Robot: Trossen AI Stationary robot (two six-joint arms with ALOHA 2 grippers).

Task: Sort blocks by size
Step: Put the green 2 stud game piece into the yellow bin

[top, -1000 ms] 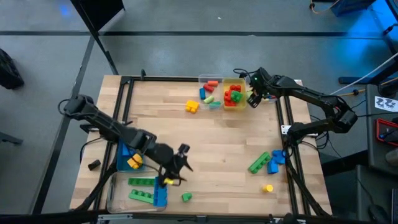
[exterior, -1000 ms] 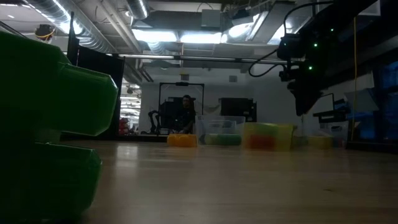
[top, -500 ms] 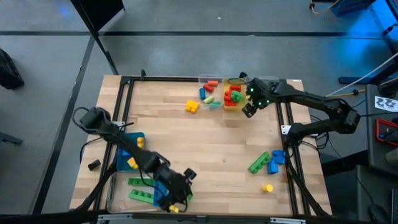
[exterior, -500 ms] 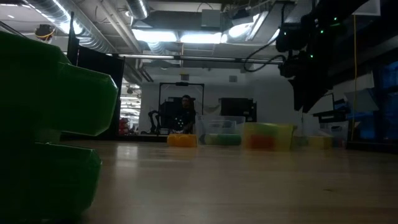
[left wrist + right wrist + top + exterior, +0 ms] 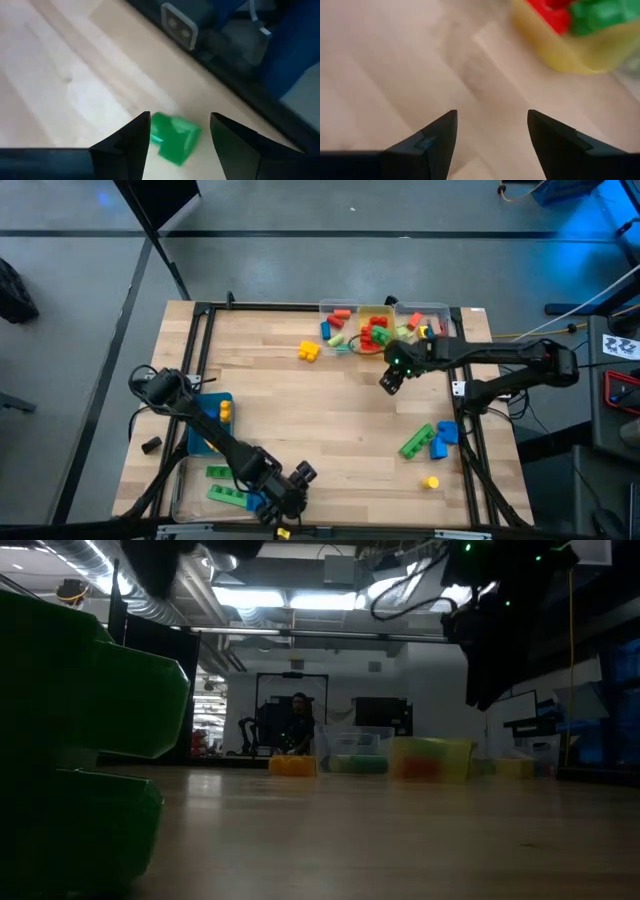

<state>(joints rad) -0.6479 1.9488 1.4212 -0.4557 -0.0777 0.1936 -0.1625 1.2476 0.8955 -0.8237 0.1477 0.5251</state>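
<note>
**Green brick sits between the left arm's open jaws**

The left gripper [image 5: 300, 480] hangs low at about 6 o'clock on the desk [image 5: 340, 420], near the front edge, with its jaws partly open and holding nothing. In the left wrist view a small green brick [image 5: 175, 138] lies on the wood between the two dark fingers [image 5: 131, 137], a little ahead of their tips and closer to one finger than the other. The brick is blurred, so its long axis cannot be told. Judged from this, the coming move is a short drop forward and down onto that brick, and the left arm is by far the nearer one.

The right gripper [image 5: 390, 377] hovers at about 1 o'clock, jaws also partly open and empty, just beside the yellow bin [image 5: 560, 47] that holds red and green bricks. More loose bricks [image 5: 430, 442] lie at about 4 o'clock, well apart from both grippers.

No brand, label or writing can be read anywhere.
</note>
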